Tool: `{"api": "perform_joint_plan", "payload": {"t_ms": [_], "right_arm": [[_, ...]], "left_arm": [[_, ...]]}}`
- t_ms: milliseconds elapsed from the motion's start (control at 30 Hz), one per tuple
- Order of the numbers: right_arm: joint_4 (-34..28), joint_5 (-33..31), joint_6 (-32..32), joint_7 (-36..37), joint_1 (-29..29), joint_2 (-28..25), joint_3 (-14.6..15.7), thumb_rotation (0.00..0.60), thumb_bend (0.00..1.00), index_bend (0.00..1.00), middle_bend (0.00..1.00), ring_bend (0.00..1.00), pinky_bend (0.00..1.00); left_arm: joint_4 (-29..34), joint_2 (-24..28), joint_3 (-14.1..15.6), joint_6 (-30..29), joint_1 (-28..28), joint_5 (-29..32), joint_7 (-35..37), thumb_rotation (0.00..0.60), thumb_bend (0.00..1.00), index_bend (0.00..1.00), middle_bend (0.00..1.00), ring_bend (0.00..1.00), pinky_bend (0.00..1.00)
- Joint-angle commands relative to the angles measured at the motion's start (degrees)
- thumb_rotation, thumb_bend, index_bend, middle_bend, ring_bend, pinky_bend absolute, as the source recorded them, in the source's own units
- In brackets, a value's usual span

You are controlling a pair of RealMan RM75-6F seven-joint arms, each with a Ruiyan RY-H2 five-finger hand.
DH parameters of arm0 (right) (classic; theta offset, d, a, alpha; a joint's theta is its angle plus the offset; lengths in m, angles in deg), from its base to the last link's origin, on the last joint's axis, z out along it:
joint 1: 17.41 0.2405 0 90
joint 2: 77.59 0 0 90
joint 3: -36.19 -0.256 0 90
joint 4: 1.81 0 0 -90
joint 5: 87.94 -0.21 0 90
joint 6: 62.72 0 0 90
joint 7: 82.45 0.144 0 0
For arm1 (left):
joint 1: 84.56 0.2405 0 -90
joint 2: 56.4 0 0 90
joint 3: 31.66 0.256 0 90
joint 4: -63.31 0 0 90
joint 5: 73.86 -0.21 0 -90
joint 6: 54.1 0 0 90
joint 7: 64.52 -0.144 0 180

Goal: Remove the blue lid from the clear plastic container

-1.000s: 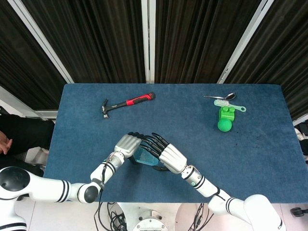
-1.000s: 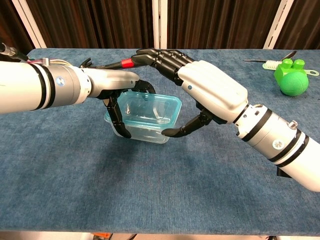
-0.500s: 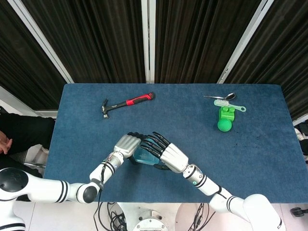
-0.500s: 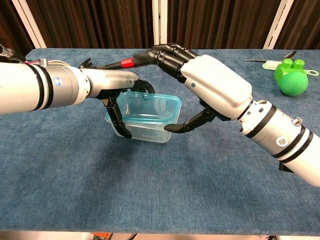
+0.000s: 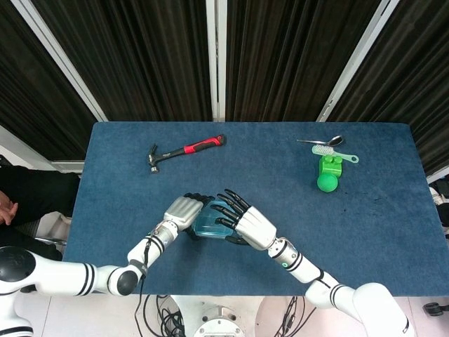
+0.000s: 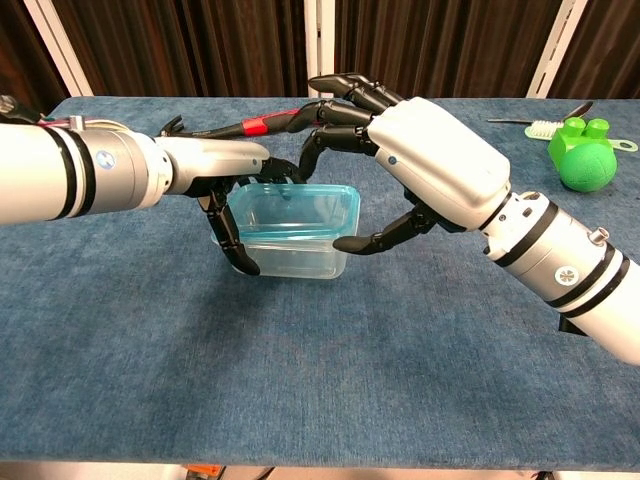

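Clear plastic container sits near the table's front edge, left of centre | blue lid is seen still seated | left hand clamped around container | right hand hovers open beside the lid | removal not yet done.

A robot test lab, staged; a blue-carpeted table backed by black curtains with white struts; beyond the hands lie unrelated props: a hammer, a green toy.

Left hand and right hand meet mid-table, dark fingers curled downward.
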Motion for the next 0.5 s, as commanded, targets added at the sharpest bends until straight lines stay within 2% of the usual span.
{"api": "perform_joint_plan", "payload": {"t_ms": [33, 233, 500], "right_arm": [[0.2, -0.1, -0.3, -0.3, 0.1, 0.1, 0.1, 0.600, 0.57, 0.46, 0.21, 0.00, 0.01], [0.3, -0.3, -0.4, -0.5, 0.3, 0.3, 0.1, 0.600, 0.63, 0.51, 0.23, 0.00, 0.03], [-0.1, -0.1, 0.8, -1.1, 0.9, 0.1, -0.2, 0.600, 0.63, 0.54, 0.25, 0.00, 0.05]], "left_arm": [[0.1, 0.2, -0.1, 0.4, 0.4, -0.8, 0.8, 0.600, 0.00, 0.03, 0.13, 0.09, 0.15], [0.5, 0.7, 0.1, 0.2, 1.0, -2.7, 1.6, 0.600, 0.00, 0.00, 0.11, 0.08, 0.14], [0.6, 0.6, 0.5, -0.2, 1.5, -4.2, 1.4, 0.600, 0.00, 0.00, 0.11, 0.08, 0.13]]}}
